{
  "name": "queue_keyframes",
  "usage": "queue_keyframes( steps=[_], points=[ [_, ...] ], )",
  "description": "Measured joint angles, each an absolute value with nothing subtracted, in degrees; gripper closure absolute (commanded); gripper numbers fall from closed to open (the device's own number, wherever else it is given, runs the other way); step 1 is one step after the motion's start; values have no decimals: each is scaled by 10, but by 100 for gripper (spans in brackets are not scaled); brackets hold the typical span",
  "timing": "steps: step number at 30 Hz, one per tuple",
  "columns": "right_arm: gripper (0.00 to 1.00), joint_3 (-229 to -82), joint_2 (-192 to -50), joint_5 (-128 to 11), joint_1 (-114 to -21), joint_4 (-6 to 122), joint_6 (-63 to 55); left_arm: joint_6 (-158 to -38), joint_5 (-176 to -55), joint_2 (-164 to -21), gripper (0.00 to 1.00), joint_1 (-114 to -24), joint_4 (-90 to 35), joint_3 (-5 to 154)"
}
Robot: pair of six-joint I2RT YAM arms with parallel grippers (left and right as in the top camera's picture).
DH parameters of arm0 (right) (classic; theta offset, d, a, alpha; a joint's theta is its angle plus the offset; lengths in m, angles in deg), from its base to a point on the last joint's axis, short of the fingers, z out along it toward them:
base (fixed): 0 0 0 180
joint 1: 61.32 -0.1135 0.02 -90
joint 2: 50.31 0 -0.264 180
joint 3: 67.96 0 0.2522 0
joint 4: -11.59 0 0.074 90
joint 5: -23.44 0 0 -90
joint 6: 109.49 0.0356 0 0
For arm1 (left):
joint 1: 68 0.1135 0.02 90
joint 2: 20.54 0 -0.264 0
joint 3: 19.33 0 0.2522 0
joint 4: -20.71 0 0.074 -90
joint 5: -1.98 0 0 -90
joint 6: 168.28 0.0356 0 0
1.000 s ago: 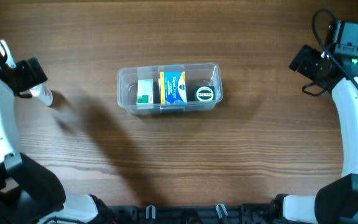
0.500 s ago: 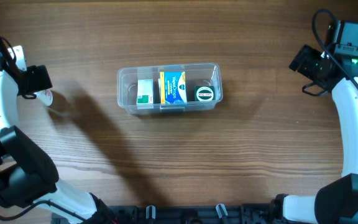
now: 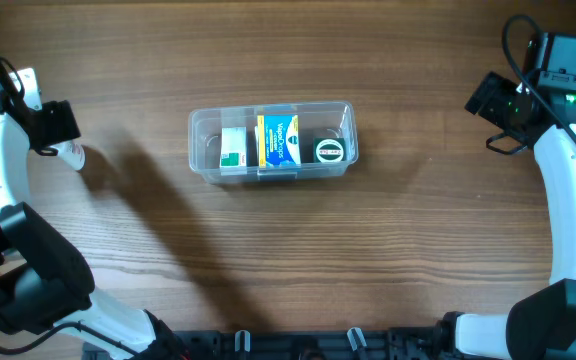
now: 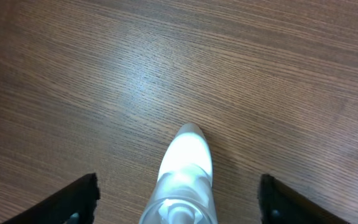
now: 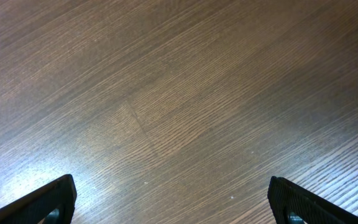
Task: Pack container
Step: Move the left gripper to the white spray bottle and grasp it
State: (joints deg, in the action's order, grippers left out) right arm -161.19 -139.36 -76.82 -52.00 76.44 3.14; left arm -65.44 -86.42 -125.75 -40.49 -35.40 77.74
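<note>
Left gripper, jaws wide, straddles a small spray bottle well left of the container. The container looks light and thin-walled, probably flexible, so hold it by the rim.

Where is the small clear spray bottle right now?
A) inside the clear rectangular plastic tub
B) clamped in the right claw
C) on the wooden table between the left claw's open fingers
C: the left wrist view shows the small clear spray bottle on the wooden table, between the spread fingers of the left claw.

Left hand, right hand apparently spread wide.
</note>
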Motion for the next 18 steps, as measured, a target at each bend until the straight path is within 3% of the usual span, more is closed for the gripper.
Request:
queue_keyframes(
  steps=[9,15,18],
  points=[
    [0,-1612,-1394,-768,-520,764,31,-653,-864,-1257,53,-405,-359,777],
    [0,-1612,-1394,-768,-520,764,31,-653,-864,-1257,60,-405,-359,777],
    [0,-1612,-1394,-768,-520,764,31,-652,-864,-1257,71,-405,-358,777]
  ],
)
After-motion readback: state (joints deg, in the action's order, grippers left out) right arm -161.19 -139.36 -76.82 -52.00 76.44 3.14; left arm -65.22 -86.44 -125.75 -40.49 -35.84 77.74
